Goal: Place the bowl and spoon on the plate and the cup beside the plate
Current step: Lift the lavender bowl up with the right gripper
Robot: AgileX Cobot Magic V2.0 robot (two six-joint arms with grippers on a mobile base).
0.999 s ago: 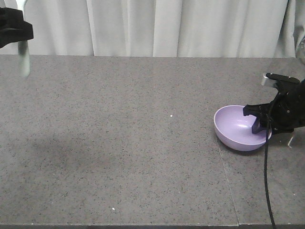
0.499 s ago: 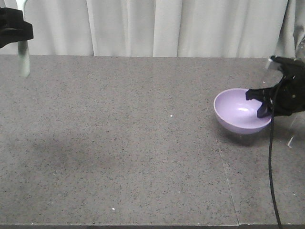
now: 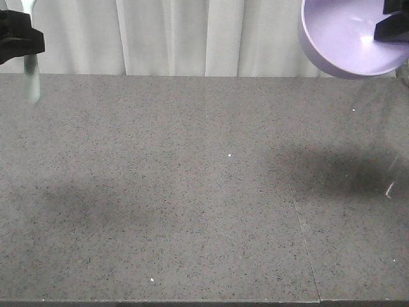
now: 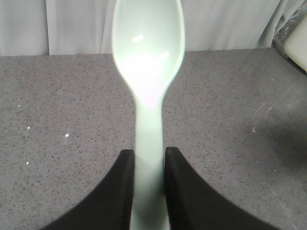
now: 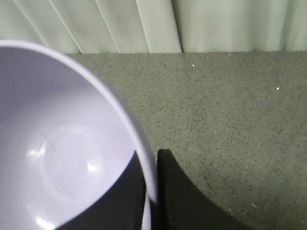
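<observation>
Left gripper [image 4: 149,154] is pinching the spoon [image 4: 148,72] by the handle, with both black fingers [image 4: 112,196] pressed tight on either side of the stem. The scoop end points away from the wrist camera, hollow face toward it. In the front view I see the spoon hanging down from the gripper at the far left edge, over the back-left corner of the table [image 3: 192,192] and clear of the surface. It is blurry against the curtain [image 3: 192,38].

Right gripper [image 5: 152,160] is clamped on the bowl [image 5: 62,143] at the rim. One finger sits inside the wall and the other outside, with the rim squeezed between them. In the front view the bowl is up in the air at the top right, well above the table. It is tilted so the opening faces the camera, and it is partly cut by the frame. Inside it I see only glare spots and the black gripper finger. A dark shadow [image 3: 332,169] lies on the grey speckled tabletop below it.
</observation>
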